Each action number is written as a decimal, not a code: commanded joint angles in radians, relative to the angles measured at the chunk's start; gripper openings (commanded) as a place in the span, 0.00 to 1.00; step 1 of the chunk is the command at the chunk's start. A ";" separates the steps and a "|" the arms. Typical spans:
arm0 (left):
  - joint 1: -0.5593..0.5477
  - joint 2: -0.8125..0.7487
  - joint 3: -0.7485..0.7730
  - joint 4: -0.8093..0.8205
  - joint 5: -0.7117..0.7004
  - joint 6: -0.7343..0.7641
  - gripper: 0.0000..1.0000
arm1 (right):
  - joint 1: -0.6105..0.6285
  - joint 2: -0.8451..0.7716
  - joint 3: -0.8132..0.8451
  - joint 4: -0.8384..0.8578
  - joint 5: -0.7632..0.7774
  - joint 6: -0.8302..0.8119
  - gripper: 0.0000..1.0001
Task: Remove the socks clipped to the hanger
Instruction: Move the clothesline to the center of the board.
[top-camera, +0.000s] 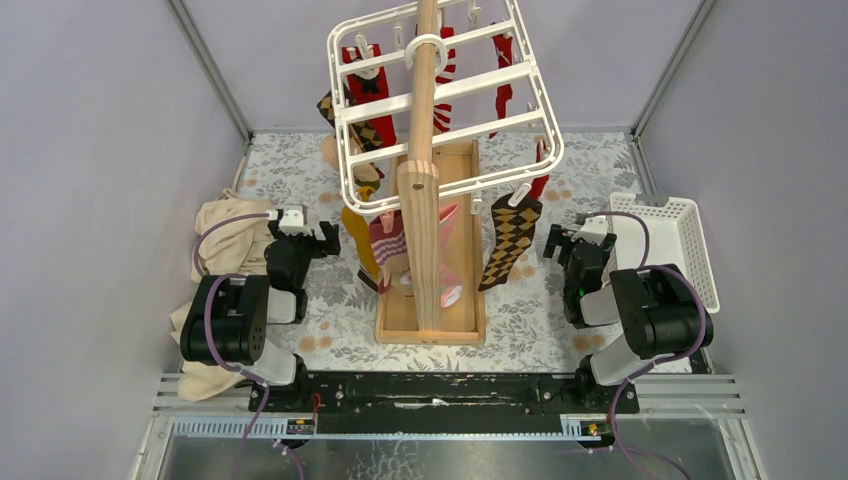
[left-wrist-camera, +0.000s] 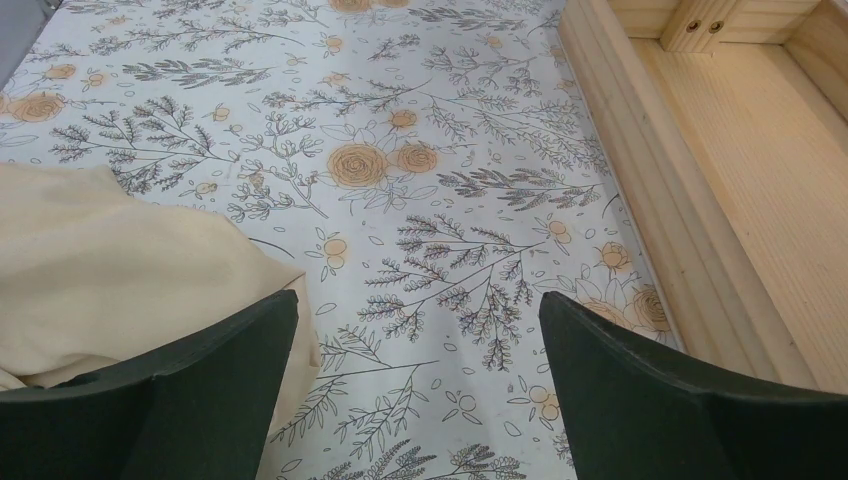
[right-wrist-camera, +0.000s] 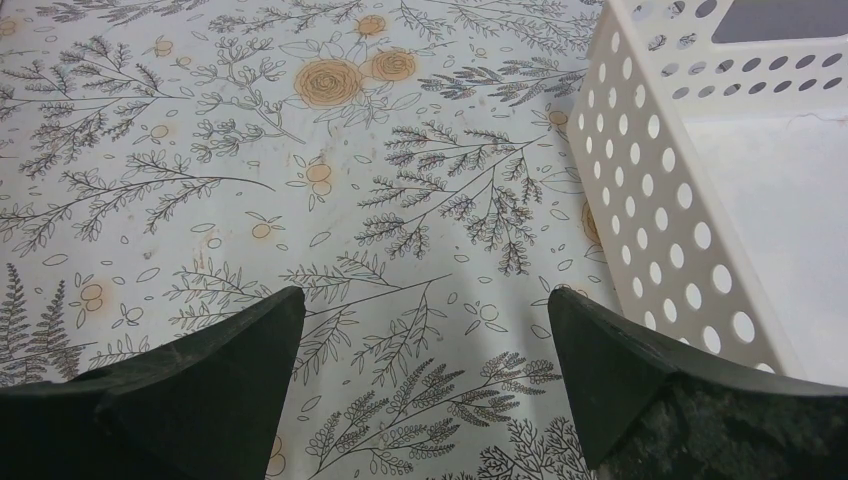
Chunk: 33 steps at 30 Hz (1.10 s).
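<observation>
a: where is the hanger (top-camera: 500, 121) now?
b: it hangs high on the pole of the wooden rack (top-camera: 425, 200), above the middle of the worktop (top-camera: 300, 165). the socks (top-camera: 365, 86) are clipped under it.
a: which ones can you see well?
b: a brown-black argyle sock (top-camera: 512, 240) hangs at the near right corner. a pink patterned sock (top-camera: 388, 240) and a mustard yellow sock (top-camera: 357, 235) hang at the near left side, just beside the pole. the plain red ones and a red-white striped sock (top-camera: 447, 68) are further back, partly hidden by the white grid.
a: and the left hand (left-wrist-camera: 420, 310)?
b: its fingers are spread wide, with nothing between them. it is low over the flowered worktop, left of the base of the rack. a cream cloth (left-wrist-camera: 100, 250) lies just beside one finger.
a: the right hand (right-wrist-camera: 425, 305)?
b: also spread wide, and it pinches nothing. it is on the right side of the rack, just beside the white perforated basket (right-wrist-camera: 650, 200). both hands are apart from the socks.
</observation>
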 joint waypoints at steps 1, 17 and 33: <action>-0.007 0.009 0.012 0.027 -0.006 0.031 0.99 | -0.006 -0.010 0.029 0.027 0.008 -0.002 1.00; -0.023 0.008 0.021 0.012 -0.012 0.048 0.99 | -0.005 -0.011 0.021 0.047 0.009 -0.003 1.00; -0.092 -0.191 0.104 -0.322 0.097 0.153 0.99 | -0.003 -0.376 0.001 -0.347 0.059 0.156 1.00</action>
